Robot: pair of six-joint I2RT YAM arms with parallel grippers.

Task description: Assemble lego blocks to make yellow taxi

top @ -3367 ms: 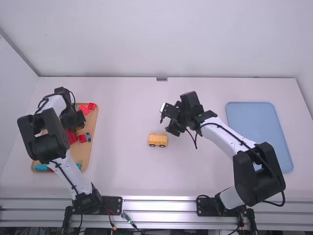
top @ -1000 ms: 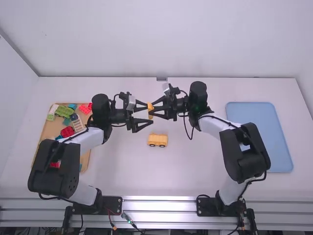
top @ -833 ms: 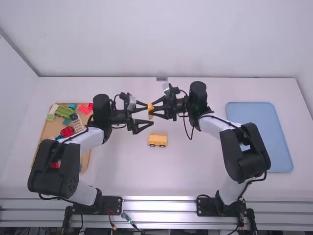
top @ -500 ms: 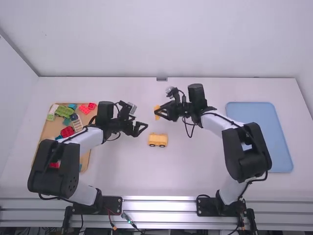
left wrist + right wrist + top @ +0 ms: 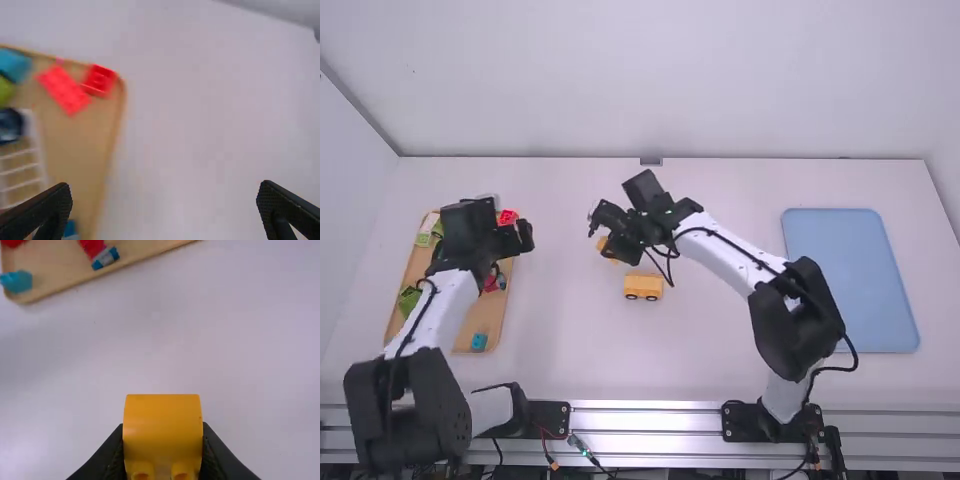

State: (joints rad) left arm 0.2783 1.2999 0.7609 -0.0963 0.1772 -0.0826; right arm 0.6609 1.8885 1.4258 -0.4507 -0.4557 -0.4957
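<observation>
My right gripper (image 5: 616,243) holds a yellow block (image 5: 162,427) between its fingertips, near the wheeled base (image 5: 642,286); my left gripper (image 5: 523,237) gapes.

A white table (image 5: 570,350) carries everything, its near edge running along metal rails (image 5: 645,412); on its left lies a wooden tray (image 5: 485,322), rounded at the corners and longer from near to far than across; on its right lies a pale blue tray (image 5: 850,280); between the two, near the middle, a yellow toy car (image 5: 643,284) stands upright, dark wheels showing on its near side.
</observation>
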